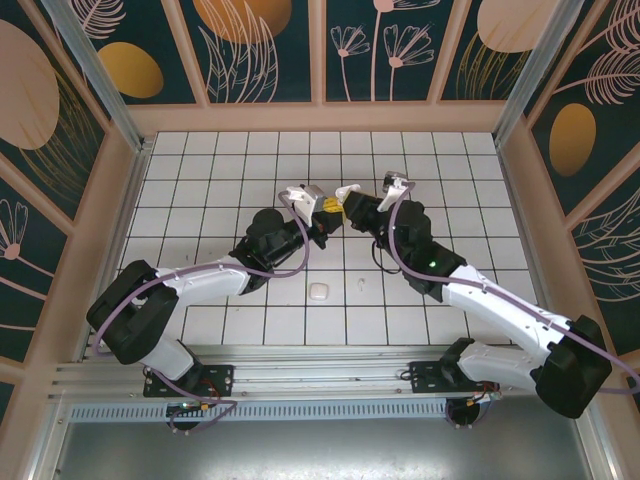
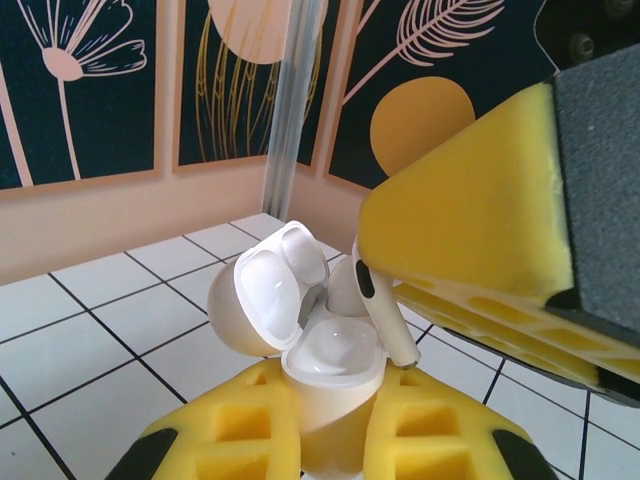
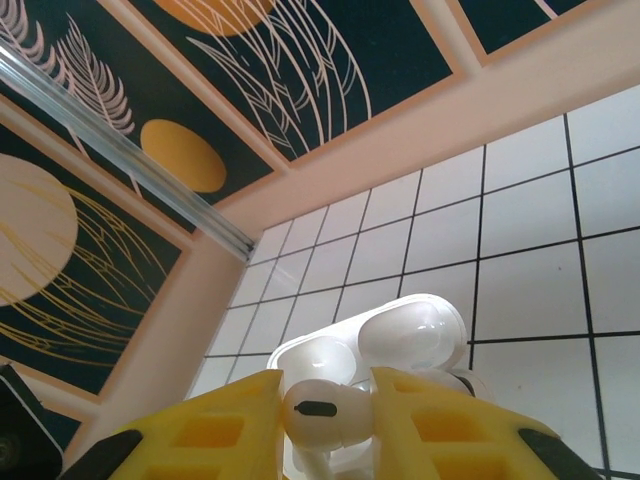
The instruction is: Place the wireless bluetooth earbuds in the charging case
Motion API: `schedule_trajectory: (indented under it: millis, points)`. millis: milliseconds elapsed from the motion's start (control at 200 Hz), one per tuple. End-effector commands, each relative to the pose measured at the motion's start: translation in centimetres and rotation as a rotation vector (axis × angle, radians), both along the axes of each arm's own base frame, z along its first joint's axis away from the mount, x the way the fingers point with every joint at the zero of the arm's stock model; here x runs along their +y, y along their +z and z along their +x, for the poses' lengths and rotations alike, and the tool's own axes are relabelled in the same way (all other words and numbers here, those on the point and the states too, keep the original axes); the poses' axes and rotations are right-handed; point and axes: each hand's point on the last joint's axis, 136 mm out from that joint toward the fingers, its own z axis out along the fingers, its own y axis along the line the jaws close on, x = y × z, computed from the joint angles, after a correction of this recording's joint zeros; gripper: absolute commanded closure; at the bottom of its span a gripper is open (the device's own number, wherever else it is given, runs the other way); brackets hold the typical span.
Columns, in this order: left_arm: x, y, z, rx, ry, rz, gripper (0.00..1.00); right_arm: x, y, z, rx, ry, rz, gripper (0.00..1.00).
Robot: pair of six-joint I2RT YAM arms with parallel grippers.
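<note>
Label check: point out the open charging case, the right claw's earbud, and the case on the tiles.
open charging case [image 2: 335, 352], left wrist, base well
earbud [image 3: 322, 416], right wrist, rounded head
case on the tiles [image 1: 318, 291], top external, top face

Left end effector [image 1: 328, 209] and right end effector [image 1: 351, 206] crowd nose to nose over the tabletop [image 1: 200, 200]. A closed case [image 1: 318, 291] and loose earbud [image 1: 360, 284] litter the near tiles.

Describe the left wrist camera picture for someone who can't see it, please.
Yellow foam fingers of the left hand grip an open glossy white plastic charging case, while the right hand holds a small white plastic earbud stem-down at its rim. White tiled table behind.
</note>
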Motion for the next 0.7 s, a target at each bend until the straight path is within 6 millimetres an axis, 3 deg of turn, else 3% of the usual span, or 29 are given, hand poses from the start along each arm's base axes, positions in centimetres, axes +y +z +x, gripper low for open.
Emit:
schedule_trajectory:
  millis: [0,250,696]
  points:
    - [-0.2,3.1,-0.6,-0.044,-0.007,-0.068,1.00,-0.2,2.0,-0.4,-0.048,-0.006,0.090,0.73]
    - [-0.3,3.0,-0.7,-0.046,-0.010,-0.066,1.00,-0.3,2.7,-0.2,-0.057,-0.017,0.103,0.73]
    - [-0.1,3.8,-1.1,-0.063,-0.013,-0.076,1.00,0.1,-0.1,0.5,0.021,-0.051,0.047,0.73]
